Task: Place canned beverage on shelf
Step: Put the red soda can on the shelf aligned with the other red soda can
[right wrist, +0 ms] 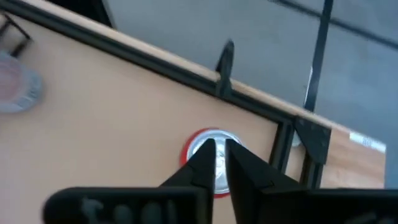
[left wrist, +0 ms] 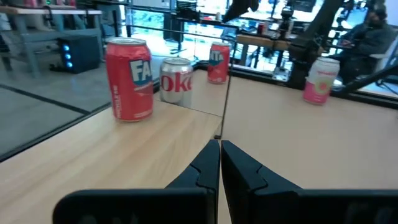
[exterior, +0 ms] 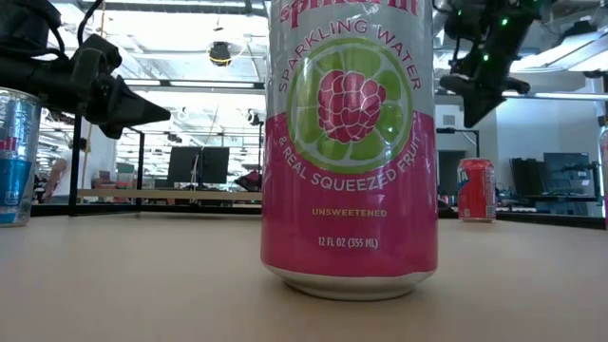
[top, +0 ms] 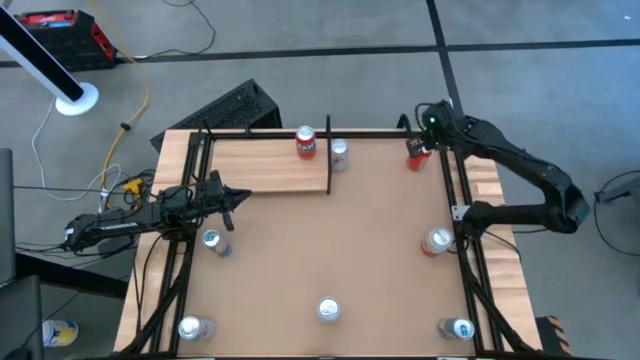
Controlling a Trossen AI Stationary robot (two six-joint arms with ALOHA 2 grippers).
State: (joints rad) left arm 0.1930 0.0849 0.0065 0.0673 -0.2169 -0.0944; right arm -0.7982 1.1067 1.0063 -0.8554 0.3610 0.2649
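While the left gripper [top: 232, 205] waits raised at the table's left edge with its fingers pressed together and nothing between them, the work in hand belongs to the right arm. Going left to right: the shelf [top: 270, 165], a pale plank board at the far left, already carries a red Fanta can [top: 306, 143] at its far right corner. Just right of the shelf's black rail stands a silver Diet Coke can [top: 339, 154] on the brown tabletop [top: 380, 240]. Further right, in the far right corner, the right gripper [top: 421, 140] hangs directly above a red can [top: 417, 154]; its fingers sit nearly together, tips over the can's silver lid, gripping nothing.

To do this step well, I judge the fingers must spread wider than the can before descending, then straddle its body below the rim and close squarely, so it does not tip against the nearby corner rails.

Every can in sight stands upright. Whether they are sealed or hold liquid cannot be told. Nearest the low camera is a pink raspberry-lime sparkling water can [exterior: 349, 142].
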